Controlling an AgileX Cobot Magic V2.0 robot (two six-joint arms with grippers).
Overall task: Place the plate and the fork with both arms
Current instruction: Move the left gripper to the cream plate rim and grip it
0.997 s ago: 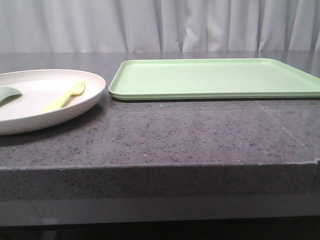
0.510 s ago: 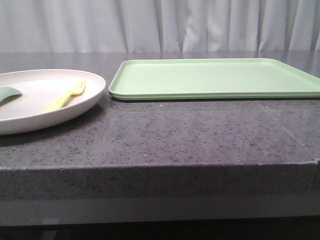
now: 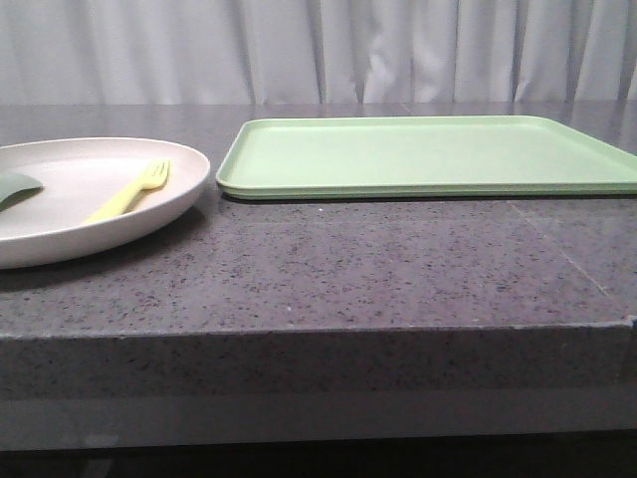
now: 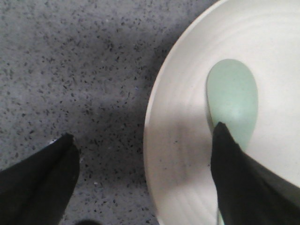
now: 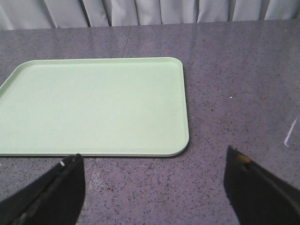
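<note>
While neither arm appears in the front view, both wrist views show their grippers. Landmark for all positions: the flat rectangular light-green plastic tray [image 3: 428, 154], lying on the dark speckled stone table [image 3: 328, 269].

Left of the tray, close beside its left edge but not touching it: the large shallow round cream plate [image 3: 60, 214] with raised rim, resting on the table. Inside the plate, on the side nearer the tray: the small pale-yellow plastic fork [image 3: 129, 189], lying flat, tines pointing away from the camera and slightly towards the tray. On the side of the plate farthest from the tray: a dull grey-green rounded utensil piece [image 3: 15, 186], partly cut off by the edge of the front view.

Left gripper [image 4: 143, 143]: fingers spread wide apart, holding nothing. One finger [image 4: 40, 180] is over bare table outside the plate rim; the other finger [image 4: 243, 178] is over the plate interior, its tip overlapping the grey-green utensil piece [image 4: 233, 101]. Plate rim [image 4: 152, 131] sits between the two fingers. Contact with plate cannot be judged.

Right gripper [image 5: 152, 166]: fingers spread wide apart, holding nothing, above the bare table on the near side of the tray [image 5: 93, 103].

White curtain [image 3: 318, 50] hangs behind the tray.
</note>
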